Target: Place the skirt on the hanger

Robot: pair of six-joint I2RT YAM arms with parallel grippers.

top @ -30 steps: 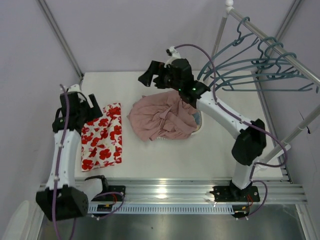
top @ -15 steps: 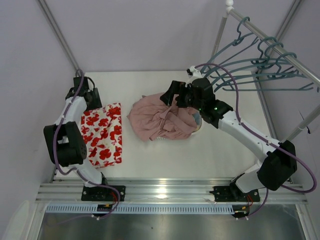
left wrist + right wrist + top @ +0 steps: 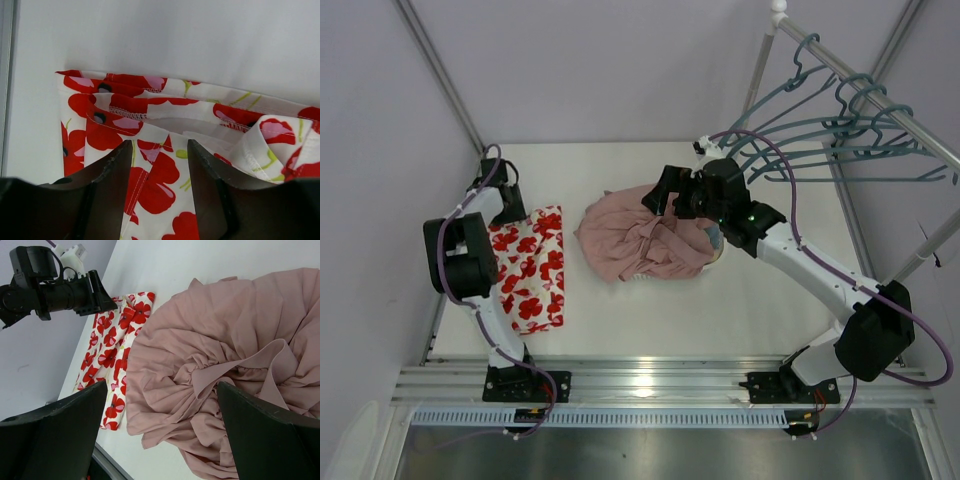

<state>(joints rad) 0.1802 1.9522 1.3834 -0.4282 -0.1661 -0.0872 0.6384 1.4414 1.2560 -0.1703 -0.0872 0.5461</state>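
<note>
Overhead, the skirt point(image 3: 525, 265) lies folded and flat on the left part of the white table point(image 3: 620, 310), its red flowers bright against the white cloth. The left gripper point(image 3: 510, 208) sits at the skirt's far edge, towards the upper left of the frame. In the left wrist view its two dark fingers point(image 3: 115, 175) stand apart with nothing clamped between them, and the layered hems of the skirt point(image 3: 150, 105) show in the gap. Whether the fingertips actually touch the cloth is hard to tell from this angle.

At the centre of the table a plain dusty-pink garment point(image 3: 640, 240) lies bunched in a heap, just beside the skirt but not touching it. The right gripper point(image 3: 660, 190) hangs over the far side of that heap. In the right wrist view its jaws are spread wide and hold nothing, with the pink folds point(image 3: 225, 340) below and the skirt point(image 3: 112, 355) at the left.

Several teal-grey hangers point(image 3: 850, 125) hang from a metal rail point(image 3: 895, 105) in the upper right of the frame, well apart from the skirt.
</note>
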